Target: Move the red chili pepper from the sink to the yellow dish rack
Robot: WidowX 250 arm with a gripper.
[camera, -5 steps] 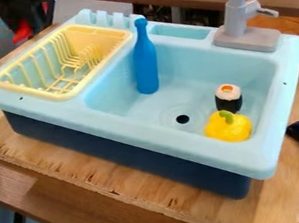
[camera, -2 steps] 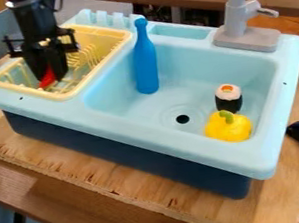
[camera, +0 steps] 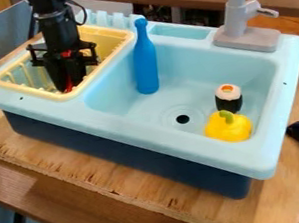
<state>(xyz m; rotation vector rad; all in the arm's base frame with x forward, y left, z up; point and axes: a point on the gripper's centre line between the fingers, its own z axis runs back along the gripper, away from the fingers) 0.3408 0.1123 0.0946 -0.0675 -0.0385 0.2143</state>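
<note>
Gripper is hanging low inside the yellow rack, near its front corner, and looks to be grasping a red thing. Blue bottle is standing in the basin of the sink unit; sushi roll and yellow pepper are sitting toward the basin's right edge. Step in hand, my read: low positioning in the rack. Next move is calling for opening the grip to release it there, then lifting away.
</note>
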